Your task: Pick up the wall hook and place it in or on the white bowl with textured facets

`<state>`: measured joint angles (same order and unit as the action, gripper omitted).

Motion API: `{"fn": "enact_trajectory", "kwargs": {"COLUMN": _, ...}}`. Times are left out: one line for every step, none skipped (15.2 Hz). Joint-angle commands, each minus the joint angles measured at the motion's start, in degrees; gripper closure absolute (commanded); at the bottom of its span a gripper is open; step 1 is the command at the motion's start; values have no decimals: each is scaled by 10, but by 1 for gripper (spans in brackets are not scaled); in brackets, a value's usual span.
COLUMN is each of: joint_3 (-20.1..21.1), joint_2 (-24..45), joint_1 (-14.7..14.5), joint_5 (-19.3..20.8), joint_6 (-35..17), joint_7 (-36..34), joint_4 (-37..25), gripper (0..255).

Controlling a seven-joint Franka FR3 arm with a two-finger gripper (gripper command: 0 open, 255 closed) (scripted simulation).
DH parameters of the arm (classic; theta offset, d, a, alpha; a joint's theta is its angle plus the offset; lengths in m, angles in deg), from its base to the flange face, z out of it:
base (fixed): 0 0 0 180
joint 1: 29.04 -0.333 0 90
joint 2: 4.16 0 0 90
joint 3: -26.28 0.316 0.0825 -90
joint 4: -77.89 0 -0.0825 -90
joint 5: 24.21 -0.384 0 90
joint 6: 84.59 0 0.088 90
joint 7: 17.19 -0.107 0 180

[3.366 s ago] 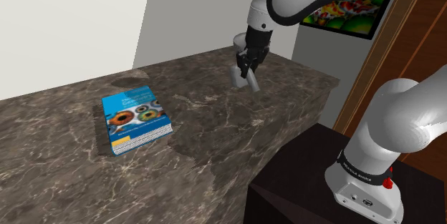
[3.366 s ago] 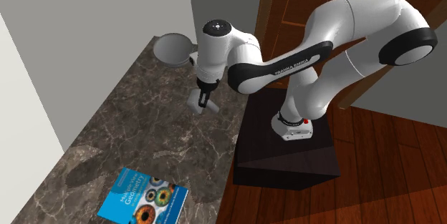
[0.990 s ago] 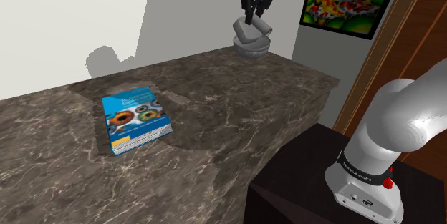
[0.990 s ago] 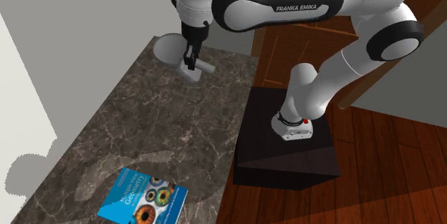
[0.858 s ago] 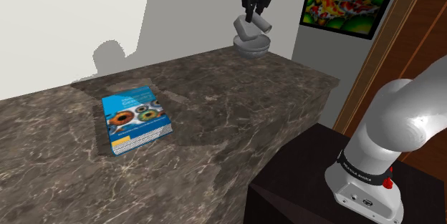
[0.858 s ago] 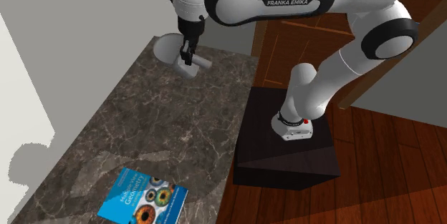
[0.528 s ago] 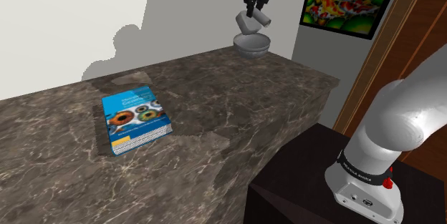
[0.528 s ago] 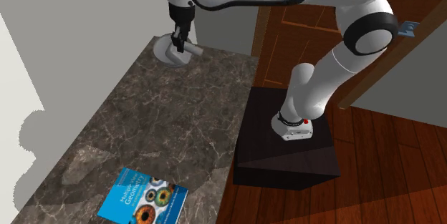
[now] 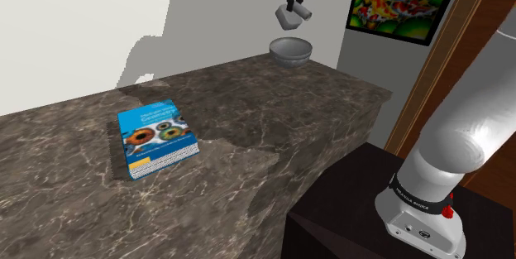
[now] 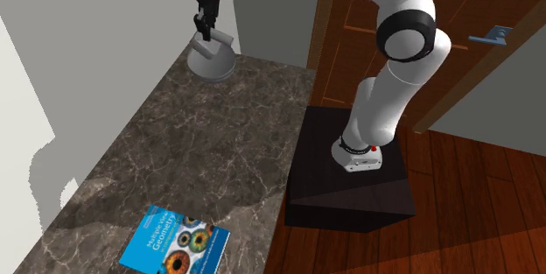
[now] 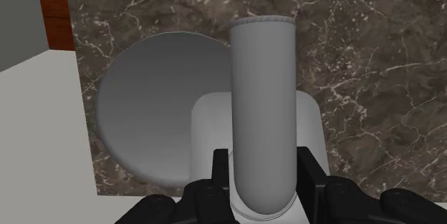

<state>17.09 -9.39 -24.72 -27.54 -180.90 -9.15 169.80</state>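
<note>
Shoulder view: black gripper point(image 9: 295, 2) high over the far end of the dark marble counter point(image 9: 273, 146), fingers pointing down, closed on the upper part of the pale grey wall hook point(image 9: 289, 19), which hangs tilted just under the fingertips, clear of every surface. Grey bowl point(image 9: 290, 50) straight below the jaws on the counter near the wall, an open gap between it and the hook. Blue book point(image 9: 156, 138) lies flat well off from the jaws, toward the near end of the counter. Colourful picture point(image 9: 399, 1) on the wall beside the gripper; dark stand point(image 9: 347, 216) under the arm's base. Second exterior view: gripper above the bowl at the counter's far corner, hook under the fingertips overlapping the bowl's rim in outline, cannot tell a gap here; book far from the jaws at the opposite end; wooden floor past the stand. Wrist view: both fingers point(image 11: 220, 174) press the sides of the hook's grey cylindrical peg, jaws only partly apart, as wide as the peg; its pale rounded back plate sits behind the peg; bowl beyond the fingertips, partly covered by plate and peg, off-centre toward one finger
</note>
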Motion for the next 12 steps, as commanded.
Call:
{"fn": "enact_trajectory", "kwargs": {"joint_3": -14, "joint_2": 43, "joint_1": 10, "joint_5": -10, "joint_6": 11, "joint_7": 24, "joint_4": -52, "gripper": 255}}
{"fn": "enact_trajectory", "kwargs": {"joint_3": -20, "joint_2": 64, "joint_1": 16, "joint_5": -16, "joint_6": 18, "joint_7": 35, "joint_4": -79, "gripper": 255}}
{"fn": "enact_trajectory", "kwargs": {"joint_3": -26, "joint_2": 86, "joint_1": 22, "joint_5": -22, "joint_6": 26, "joint_7": 46, "joint_4": -108, "gripper": 255}}
{"fn": "enact_trajectory", "kwargs": {"joint_3": -32, "joint_2": 110, "joint_1": 29, "joint_5": -29, "joint_6": 36, "joint_7": 56, "joint_4": -140, "gripper": 255}}
{"fn": "enact_trajectory", "kwargs": {"joint_3": -37, "joint_2": 134, "joint_1": 37, "joint_5": -37, "joint_6": 46, "joint_7": 67, "joint_4": -173, "gripper": 255}}
{"fn": "enact_trajectory", "kwargs": {"joint_3": -40, "joint_2": 155, "joint_1": 44, "joint_5": -44, "joint_6": 56, "joint_7": 74, "joint_4": -202, "gripper": 255}}
{"fn": "enact_trajectory", "kwargs": {"joint_3": -39, "joint_2": 151, "joint_1": 43, "joint_5": -42, "joint_6": 46, "joint_7": 75, "joint_4": -188, "gripper": 255}}
{"fn": "enact_trajectory", "kwargs": {"joint_3": -39, "joint_2": 146, "joint_1": 42, "joint_5": -41, "joint_6": 36, "joint_7": 75, "joint_4": -174, "gripper": 255}}
{"fn": "enact_trajectory", "kwargs": {"joint_3": -38, "joint_2": 142, "joint_1": 42, "joint_5": -40, "joint_6": 27, "joint_7": 75, "joint_4": -161, "gripper": 255}}
{"fn": "enact_trajectory", "kwargs": {"joint_3": -38, "joint_2": 139, "joint_1": 41, "joint_5": -39, "joint_6": 17, "joint_7": 75, "joint_4": -148, "gripper": 255}}
{"fn": "enact_trajectory", "kwargs": {"joint_3": -38, "joint_2": 135, "joint_1": 40, "joint_5": -39, "joint_6": 8, "joint_7": 76, "joint_4": -135, "gripper": 255}}
{"fn": "enact_trajectory", "kwargs": {"joint_3": -38, "joint_2": 132, "joint_1": 39, "joint_5": -38, "joint_6": -1, "joint_7": 76, "joint_4": -123, "gripper": 255}}
